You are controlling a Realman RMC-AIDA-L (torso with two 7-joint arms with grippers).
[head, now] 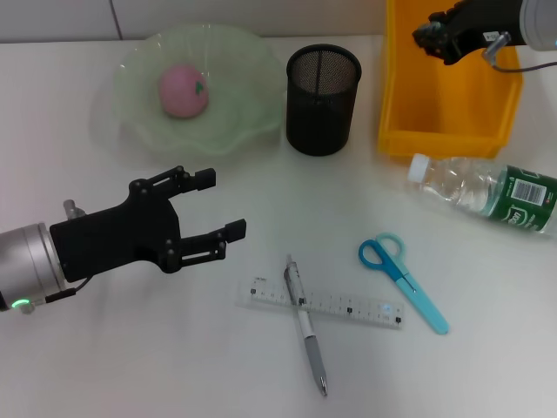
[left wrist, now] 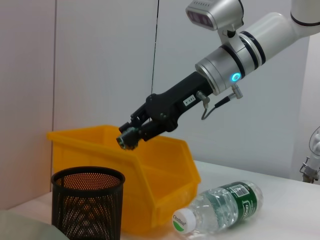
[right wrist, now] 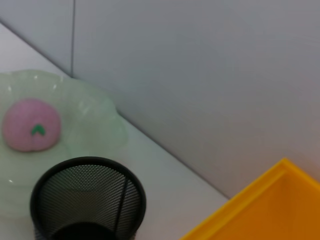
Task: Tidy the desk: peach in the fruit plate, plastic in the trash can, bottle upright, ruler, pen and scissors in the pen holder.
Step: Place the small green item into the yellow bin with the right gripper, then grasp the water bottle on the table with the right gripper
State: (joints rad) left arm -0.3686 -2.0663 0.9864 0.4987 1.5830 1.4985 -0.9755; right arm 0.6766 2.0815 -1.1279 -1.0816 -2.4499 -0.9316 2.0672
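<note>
A pink peach (head: 183,90) lies in the pale green fruit plate (head: 139,117). The black mesh pen holder (head: 323,98) stands beside it. A clear bottle (head: 487,193) lies on its side right of centre. Near the front, a clear ruler (head: 326,302) lies with a grey pen (head: 305,324) crossed over it, and blue scissors (head: 402,280) to their right. My left gripper (head: 223,203) hovers open, left of the ruler. My right gripper (head: 432,37) is shut above the yellow bin (head: 448,117), the trash can. Plastic is in view.
The left wrist view shows the right gripper (left wrist: 128,140) over the bin (left wrist: 160,170), with the lying bottle (left wrist: 220,207) and pen holder (left wrist: 87,205) below. A grey wall runs behind the desk.
</note>
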